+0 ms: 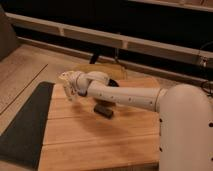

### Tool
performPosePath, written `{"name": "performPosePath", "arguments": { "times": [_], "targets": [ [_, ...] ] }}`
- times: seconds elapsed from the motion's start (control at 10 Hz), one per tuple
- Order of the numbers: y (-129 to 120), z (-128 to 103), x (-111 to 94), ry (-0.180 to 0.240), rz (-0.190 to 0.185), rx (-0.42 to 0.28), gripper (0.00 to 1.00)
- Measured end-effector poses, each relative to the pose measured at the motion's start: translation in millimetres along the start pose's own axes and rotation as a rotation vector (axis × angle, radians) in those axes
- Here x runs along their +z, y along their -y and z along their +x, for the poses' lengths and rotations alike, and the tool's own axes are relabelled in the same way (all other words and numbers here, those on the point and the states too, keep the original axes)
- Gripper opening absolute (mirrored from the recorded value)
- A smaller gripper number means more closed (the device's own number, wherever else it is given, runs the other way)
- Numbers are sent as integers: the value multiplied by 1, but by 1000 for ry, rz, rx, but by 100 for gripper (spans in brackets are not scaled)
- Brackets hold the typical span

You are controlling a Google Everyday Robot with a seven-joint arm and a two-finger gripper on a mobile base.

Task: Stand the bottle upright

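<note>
My gripper (70, 86) hovers over the left part of the wooden table (100, 142), near its far left corner, at the end of the white arm (125, 96) that reaches in from the right. It is shut. The bottle is hidden from me; nothing that I can name as the bottle shows on the table or at the gripper's pale tip.
A flat black block (104, 110) lies on the table just below the forearm. A yellowish-brown object (102, 71) sits behind the arm at the table's far edge. A dark mat (25, 125) borders the table on the left. The robot's white body (187, 130) fills the lower right.
</note>
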Motion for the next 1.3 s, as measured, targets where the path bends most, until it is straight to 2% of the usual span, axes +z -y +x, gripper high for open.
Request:
{"name": "performPosePath", "arguments": {
  "times": [0.1, 0.3, 0.6, 0.9, 1.1, 1.3],
  "targets": [
    [5, 0, -10, -28, 17, -9, 4],
    [6, -2, -20, -54, 26, -19, 4],
    [18, -6, -40, -32, 43, -3, 4],
    [8, 9, -55, -1, -12, 41, 4],
    [-2, 25, -56, -4, -60, 84, 4],
    [-2, 39, -65, -25, -101, 127, 4]
  ]
}}
